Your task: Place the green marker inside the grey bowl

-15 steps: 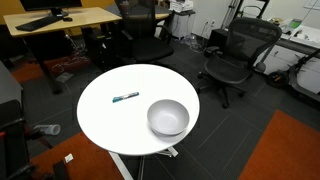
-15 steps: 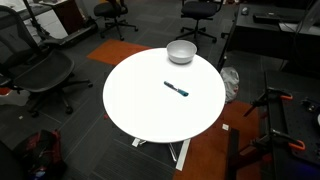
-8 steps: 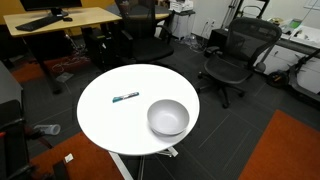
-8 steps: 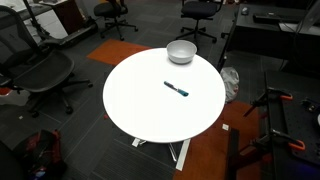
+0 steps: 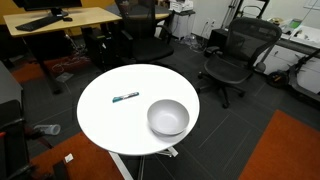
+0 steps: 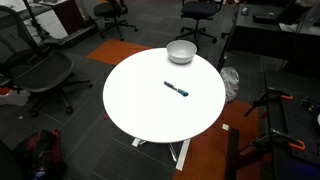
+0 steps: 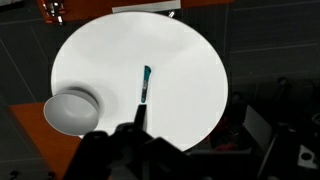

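The green marker (image 5: 125,97) lies flat on the round white table (image 5: 108,120), apart from the grey bowl (image 5: 168,117), which stands empty near the table's edge. Both show in the other exterior view too: marker (image 6: 176,89) at mid-table, bowl (image 6: 181,51) at the far edge. In the wrist view the marker (image 7: 146,83) lies at mid-table and the bowl (image 7: 70,110) at the left edge. My gripper (image 7: 137,125) shows only as dark shapes at the bottom, high above the table, holding nothing. It is out of view in both exterior views.
Black office chairs (image 5: 240,55) (image 6: 40,70) stand around the table on dark carpet. A wooden desk (image 5: 60,20) is at the back. An orange floor patch (image 5: 285,150) lies beside the table. The table stands on a white pedestal base (image 6: 180,152).
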Tool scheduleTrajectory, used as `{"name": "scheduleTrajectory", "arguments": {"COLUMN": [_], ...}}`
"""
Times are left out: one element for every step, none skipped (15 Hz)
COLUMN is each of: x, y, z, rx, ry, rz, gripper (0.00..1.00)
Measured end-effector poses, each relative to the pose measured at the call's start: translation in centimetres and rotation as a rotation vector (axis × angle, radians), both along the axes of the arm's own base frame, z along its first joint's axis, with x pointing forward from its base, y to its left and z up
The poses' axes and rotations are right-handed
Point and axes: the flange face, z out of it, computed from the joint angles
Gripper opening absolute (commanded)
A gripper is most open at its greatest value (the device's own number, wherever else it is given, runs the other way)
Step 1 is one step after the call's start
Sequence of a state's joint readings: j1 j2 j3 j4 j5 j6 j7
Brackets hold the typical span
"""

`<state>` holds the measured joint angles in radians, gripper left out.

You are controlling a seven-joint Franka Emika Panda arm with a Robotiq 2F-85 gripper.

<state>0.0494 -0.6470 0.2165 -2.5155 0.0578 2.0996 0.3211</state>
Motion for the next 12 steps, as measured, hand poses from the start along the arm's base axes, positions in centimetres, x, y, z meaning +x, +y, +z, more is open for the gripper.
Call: {"name": "scheduleTrajectory", "arguments": {"x": [0.7, 1.3, 1.9, 2.5, 3.0, 3.6, 4.1, 4.7, 5.2, 5.8, 6.3, 6.8], "y": [-0.3, -0.7, -0.9, -1.1, -1.2, -1.4, -1.7, -2.0, -2.3, -2.7, -3.1, -3.5], "z": [-0.7, -1.5, -2.3, -3.1, -3.9, -4.8, -5.6, -6.3, -7.1, -7.9, -8.6, -9.4], "rx": [0.007, 0.014, 0.019, 0.023, 0.027, 0.031, 0.035, 0.04, 0.045, 0.049, 0.05, 0.051], "ry": [-0.002, -0.003, -0.001, 0.004, 0.009, 0.016, 0.023, 0.028, 0.029, 0.03, 0.031, 0.034], "rz": [-0.008, -0.014, -0.02, -0.024, -0.028, -0.033, -0.039, -0.046, -0.054, -0.062, -0.069, -0.076], "gripper": [1.0, 1.0, 1.0, 1.0, 1.0, 1.0, 1.0, 1.0, 1.0, 1.0, 1.0, 1.0]}}
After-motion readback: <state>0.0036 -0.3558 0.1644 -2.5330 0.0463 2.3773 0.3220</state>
